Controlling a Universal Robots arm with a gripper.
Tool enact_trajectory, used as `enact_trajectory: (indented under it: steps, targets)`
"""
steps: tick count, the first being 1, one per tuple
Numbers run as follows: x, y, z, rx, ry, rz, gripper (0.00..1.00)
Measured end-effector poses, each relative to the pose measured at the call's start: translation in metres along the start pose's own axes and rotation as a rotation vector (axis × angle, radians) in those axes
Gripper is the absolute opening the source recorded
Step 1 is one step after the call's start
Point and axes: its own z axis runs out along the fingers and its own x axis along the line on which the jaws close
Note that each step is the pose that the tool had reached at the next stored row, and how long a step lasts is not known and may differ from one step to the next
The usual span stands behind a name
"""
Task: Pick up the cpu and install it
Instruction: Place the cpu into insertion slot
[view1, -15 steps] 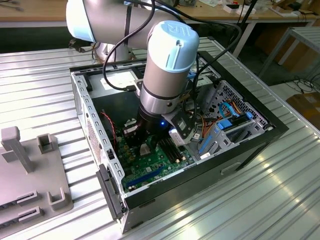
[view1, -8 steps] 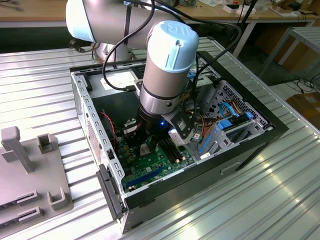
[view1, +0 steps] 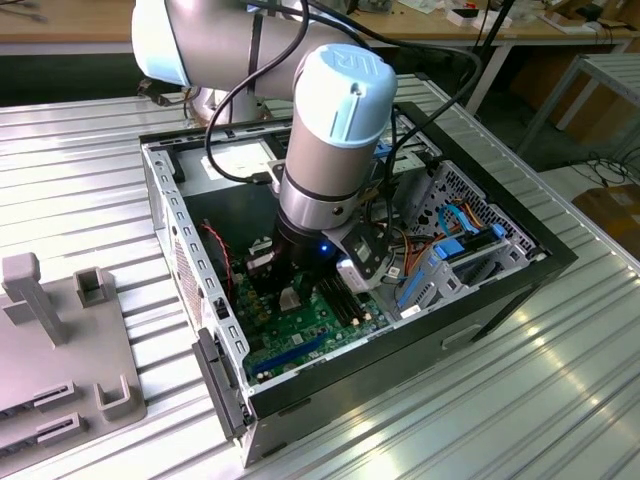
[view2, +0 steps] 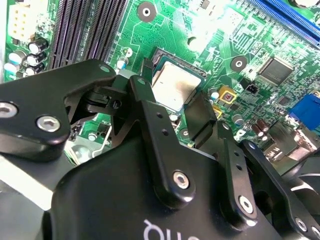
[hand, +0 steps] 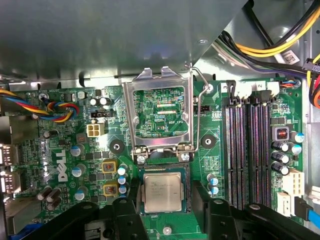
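Note:
The cpu (hand: 162, 191), a silver-grey square chip, lies flat inside the black-framed socket on the green motherboard (hand: 60, 130). In the second wrist view the cpu (view2: 174, 87) shows between the two black fingers. My gripper (hand: 164, 202) straddles it, with one finger (hand: 125, 207) on each side. A narrow gap shows between each finger and the chip's edge, so the gripper stands open. In the exterior view the arm's wrist (view1: 320, 170) reaches down into the open computer case (view1: 190, 260).
The socket's metal load plate (hand: 157, 112) is flipped open behind the socket, its lever (hand: 200, 95) raised beside it. Memory slots (hand: 247, 150), capacitors (hand: 280, 155) and cable bundles (hand: 55, 107) surround the spot. A grey fixture (view1: 60, 340) stands on the ribbed table at the exterior view's left.

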Motion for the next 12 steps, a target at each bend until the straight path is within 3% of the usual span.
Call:
enact_trajectory:
  steps: [2,12]
  targets:
    - [0.0000,0.0000,0.0002,0.0001,-0.0009,0.000,0.44]
    - [-0.0002,0.0001,-0.0018,-0.0008,0.0001,0.000,0.44]
